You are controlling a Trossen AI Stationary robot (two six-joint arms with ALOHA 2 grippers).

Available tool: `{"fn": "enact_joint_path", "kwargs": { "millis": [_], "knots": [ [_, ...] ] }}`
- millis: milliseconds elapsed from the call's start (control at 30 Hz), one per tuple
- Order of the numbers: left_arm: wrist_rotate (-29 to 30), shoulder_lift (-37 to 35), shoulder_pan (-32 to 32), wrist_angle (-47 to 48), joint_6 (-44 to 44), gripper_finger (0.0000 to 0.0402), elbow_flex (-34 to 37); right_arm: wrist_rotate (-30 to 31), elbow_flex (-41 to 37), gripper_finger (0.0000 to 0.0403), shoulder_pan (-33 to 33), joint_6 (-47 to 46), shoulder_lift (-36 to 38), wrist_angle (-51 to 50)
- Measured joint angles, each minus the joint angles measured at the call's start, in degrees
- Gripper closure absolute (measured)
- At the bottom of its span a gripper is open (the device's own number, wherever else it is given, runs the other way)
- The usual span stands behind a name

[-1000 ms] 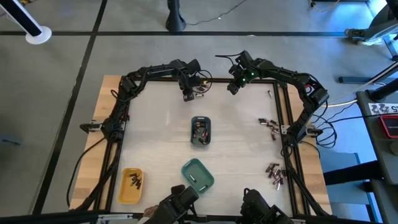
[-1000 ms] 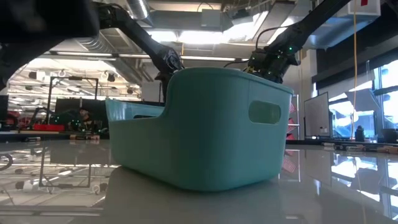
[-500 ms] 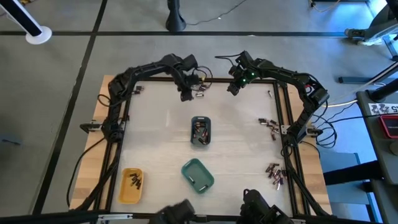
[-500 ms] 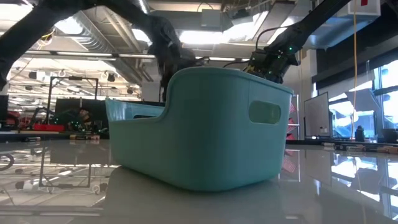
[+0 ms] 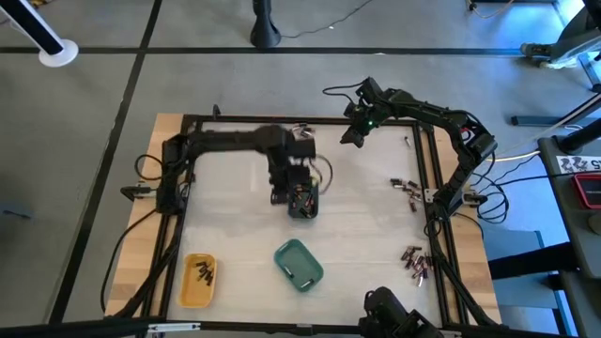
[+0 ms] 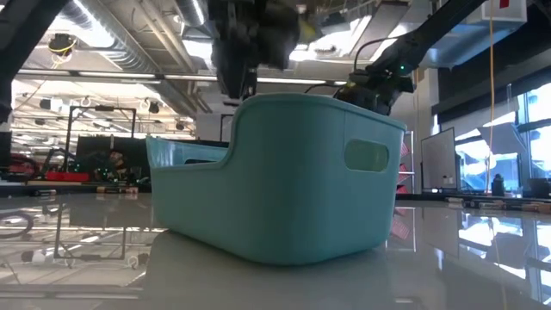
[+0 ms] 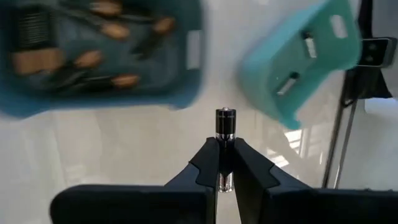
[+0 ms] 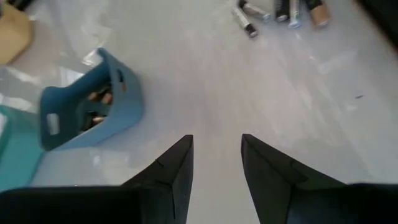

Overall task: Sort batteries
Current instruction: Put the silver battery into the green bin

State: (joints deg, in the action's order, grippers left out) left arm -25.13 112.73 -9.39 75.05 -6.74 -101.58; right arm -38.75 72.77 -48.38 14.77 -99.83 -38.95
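White tabletop's busy: left gripper [image 7: 225,163] is pinched tight on a battery [image 7: 225,122] pointing straight out past its fingertips, hovering just beside the grey-blue tray [image 5: 302,198], right gripper [image 8: 215,163] parted, empty.

Around the grey-blue tray [image 5: 302,199] at the centre of the tabletop [image 5: 235,230], you have open surface at 9 o'clock and at 3 o'clock. The left end effector [image 5: 279,194] hangs just beside the tray at 9 o'clock and blocks that side. At 6 o'clock stands the green tray [image 5: 299,264], at 7 o'clock the yellow tray [image 5: 198,280]. Loose batteries [image 5: 406,187] lie along the 3 o'clock edge.
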Motion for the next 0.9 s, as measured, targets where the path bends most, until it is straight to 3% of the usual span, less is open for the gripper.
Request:
{"fn": "enact_joint_path", "kwargs": {
  "millis": [167,300,467,600,900],
  "knots": [
    [0.1,0.0,7.4,-2.2,5.4,0.0383,0.0,-1.9,0.0,0.0267,0.6,0.1,0.0,-2.9],
    [0.9,-1.6,10.0,-3.7,6.8,0.0383,4.0,1.1,0.0,0.0267,2.8,-0.7,0.9,-5.5],
    [1.2,-6.9,13.9,-19.3,11.1,0.0383,16.3,10.6,0.0,0.0267,7.7,-5.6,5.5,-8.1],
    [1.1,-7.4,17.1,-30.9,16.0,0.0382,24.3,13.1,0.0,0.0267,10.6,-8.2,10.5,-8.5],
    [4.6,-7.2,21.0,-50.6,23.8,0.0382,30.0,18.3,0.0,0.0267,15.0,-14.5,17.4,-9.1]
  ]
}}
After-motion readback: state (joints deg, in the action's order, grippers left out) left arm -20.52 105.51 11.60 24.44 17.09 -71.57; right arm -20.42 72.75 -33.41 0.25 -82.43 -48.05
